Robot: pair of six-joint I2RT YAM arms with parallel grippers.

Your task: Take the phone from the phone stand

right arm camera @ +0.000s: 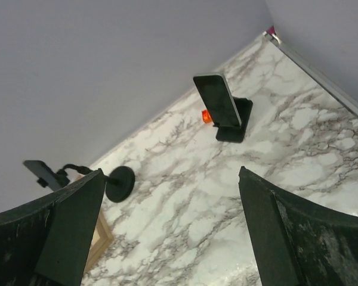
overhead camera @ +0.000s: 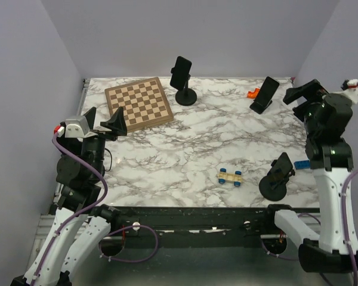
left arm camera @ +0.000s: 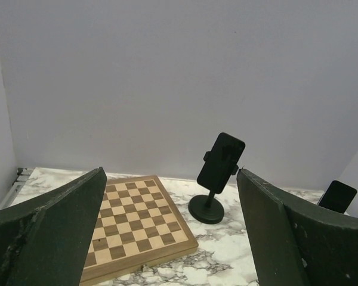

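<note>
phone [overhead camera: 181, 71]: clamped upright in pedestal phone stand [overhead camera: 186, 97], far edge of tabletop [overhead camera: 185, 149], beside chessboard [overhead camera: 138, 103] | second phone [overhead camera: 267, 92]: propped on wedge stand [overhead camera: 258, 108] so it leans back, far right corner | left claw [overhead camera: 104, 122]: wide, empty, facing the pedestal | right claw [overhead camera: 303, 95]: wide, empty, by the right edge

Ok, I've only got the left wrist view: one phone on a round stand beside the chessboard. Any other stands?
Observer: Yes, a second round stand sits near the front right edge.
Operator: Anything near it?
Observer: A small toy car, just left of it.
Operator: And the right gripper?
Observer: The right gripper is open, at the back right by a wedge stand.
</note>
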